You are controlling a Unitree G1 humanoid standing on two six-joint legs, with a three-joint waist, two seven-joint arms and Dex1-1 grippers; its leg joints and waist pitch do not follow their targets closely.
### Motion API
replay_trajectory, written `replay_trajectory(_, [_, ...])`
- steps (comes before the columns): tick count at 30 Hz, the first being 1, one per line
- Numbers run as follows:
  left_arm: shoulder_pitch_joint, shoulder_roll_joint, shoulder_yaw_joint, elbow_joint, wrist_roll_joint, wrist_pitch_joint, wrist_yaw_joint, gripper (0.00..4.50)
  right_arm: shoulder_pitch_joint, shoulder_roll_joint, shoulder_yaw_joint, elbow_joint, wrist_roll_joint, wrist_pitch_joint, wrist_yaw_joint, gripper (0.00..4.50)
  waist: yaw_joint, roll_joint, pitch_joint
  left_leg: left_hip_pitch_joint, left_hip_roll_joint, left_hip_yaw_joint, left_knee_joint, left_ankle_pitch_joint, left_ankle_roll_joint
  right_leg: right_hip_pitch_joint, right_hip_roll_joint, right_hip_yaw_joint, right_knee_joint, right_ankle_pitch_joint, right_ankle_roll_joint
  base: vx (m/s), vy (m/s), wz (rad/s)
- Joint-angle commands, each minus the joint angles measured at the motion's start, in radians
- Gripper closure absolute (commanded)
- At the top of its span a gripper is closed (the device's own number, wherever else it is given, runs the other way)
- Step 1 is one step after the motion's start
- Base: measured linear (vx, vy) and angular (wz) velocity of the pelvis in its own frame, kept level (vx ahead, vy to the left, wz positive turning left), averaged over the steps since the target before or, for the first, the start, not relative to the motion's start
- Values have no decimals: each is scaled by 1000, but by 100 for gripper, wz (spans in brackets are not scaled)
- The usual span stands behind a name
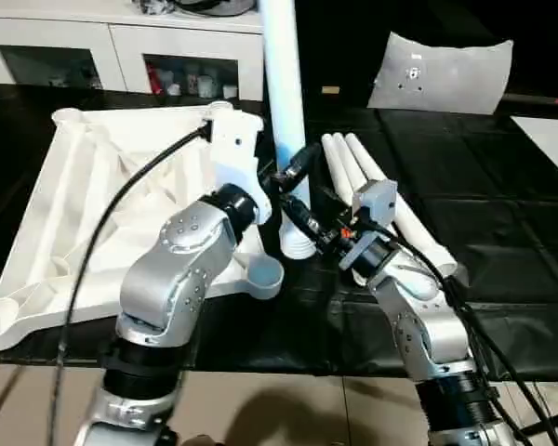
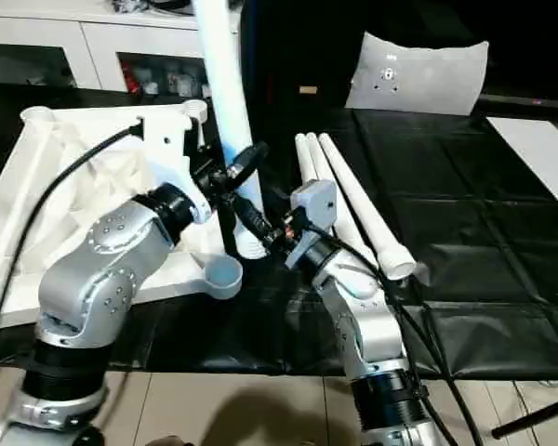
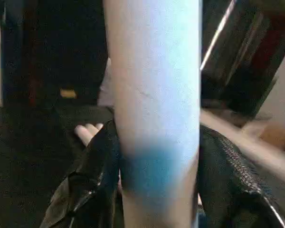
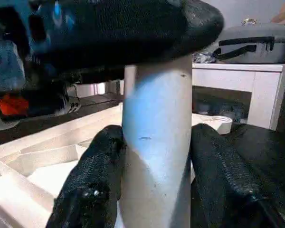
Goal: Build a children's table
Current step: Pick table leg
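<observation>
Square white plastic table top (image 1: 102, 214): lies ribbed underside up on the black-covered work table (image 1: 502, 223), toward its left side; round sockets at its corners, one empty socket (image 1: 263, 275) at the near corner close to the table's front edge.

Left gripper (image 1: 281, 181): reaches from the left over the top's right edge; its two black fingers (image 3: 92, 175) are clamped on either side of the upright leg, as the left wrist view shows.

Long tapered round white plastic leg, upright (image 1: 284, 102): stands just right of the table top, near the middle of the work table, its ribbed foot (image 1: 298, 243) low down beside the near corner socket; whether the foot rests on the black cover cannot be told.

Right gripper (image 1: 302, 223): comes from the right, lower on the same leg, below the left gripper; its black fingers (image 4: 90, 180) are pressed against both sides of the shaft.

Three spare white tapered legs (image 1: 391, 209): lie side by side, touching, right of the upright leg, running from the middle toward the front right.

Grey sheet (image 1: 442, 74): far right corner.

White cabinet with shelves (image 1: 121, 51): behind the far left edge.
</observation>
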Motion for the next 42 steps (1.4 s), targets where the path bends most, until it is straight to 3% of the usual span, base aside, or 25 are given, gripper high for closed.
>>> replay_trajectory(1, [5,-31,41,-2,-86,53,18,248,-26,-1,4,-4,-4,-23,3,268,-1,3,-70,10,49,-14,-63,-135,23,58,-86,50,-79,-115,-185,0,0,0])
replay_trajectory(10, [-8,-62,93,9,-128,80,36,248,-28,3,3,1,-12,-29,-20,268,-1,5,-70,11,51,-17,-64,-136,33,57,-85,50,-80,-125,-166,0,0,0])
replay_trajectory(15, [-17,-38,76,18,-87,73,44,248,-34,10,2,4,-26,-33,-43,268,-2,5,-70,13,52,-18,-65,-143,31,55,-85,50,-80,-136,-160,0,0,0])
replay_trajectory(18, [-30,-26,74,46,-57,43,50,248,-38,12,-2,10,-6,-27,-23,198,-4,8,-71,12,50,-17,-64,-141,29,55,-84,50,-82,-127,-157,0,0,0])
replay_trajectory(23, [-69,2,98,93,-45,25,39,253,-22,10,-14,-28,57,25,10,158,-5,10,-71,14,51,-20,-66,-149,28,57,-83,50,-80,-118,-156,0,0,0])
replay_trajectory(25, [-89,25,104,121,-41,20,22,257,-14,14,-46,-69,147,93,32,139,-4,10,-73,15,51,-20,-65,-136,33,59,-83,50,-77,-95,-164,0,0,0])
replay_trajectory(28, [-111,61,113,154,-49,23,-18,261,-8,-11,-77,-103,215,163,52,114,-1,12,-73,17,51,-20,-66,-124,38,59,-83,49,-76,-79,-169,0,0,0])
replay_trajectory(30, [-133,86,137,180,-90,42,-69,262,-24,-25,-132,-96,252,181,21,103,1,12,-74,17,50,-18,-64,-114,35,58,-85,49,-74,-73,-175,0,0,0])
replay_trajectory(31, [-133,86,137,180,-90,42,-69,263,-24,-25,-132,-96,252,181,21,94,3,12,-74,16,49,-17,-64,-115,28,58,-86,49,-74,-79,-182,0,0,0])
replay_trajectory(32, [-148,106,149,193,-133,75,-116,263,-40,-45,-174,-89,285,239,-9,82,3,11,-73,16,49,-17,-64,-117,26,57,-86,49,-75,-84,-184,0,0,0])
replay_trajectory(33, [-148,106,149,193,-133,75,-116,263,-40,-45,-174,-89,285,239,-9,72,3,11,-73,19,46,-15,-64,-117,24,57,-84,49,-75,-90,-186,0,0,0])
replay_trajectory(34, [-164,131,161,201,-184,118,-176,264,-52,-86,-204,-93,336,336,-10,65,3,11,-73,18,46,-16,-64,-115,17,58,-83,48,-74,-95,-186,0,0,0])
replay_trajectory(35, [-164,131,161,201,-184,118,-176,264,-52,-86,-204,-93,336,336,-10,65,5,11,-74,20,44,-16,-63,-114,17,59,-82,47,-74,-98,-187,0,0,0])
replay_trajectory(37, [-185,146,185,215,-241,164,-218,264,-65,-135,-228,-94,389,473,-21,62,7,11,-74,19,44,-15,-62,-110,15,59,-82,48,-74,-91,-188,0,0,0])
replay_trajectory(42, [-231,201,202,243,-328,221,-355,264,-75,-202,-320,-121,607,627,21,62,13,13,-76,15,40,-13,-59,-92,28,64,-84,47,-76,-82,-193,0,0,0])
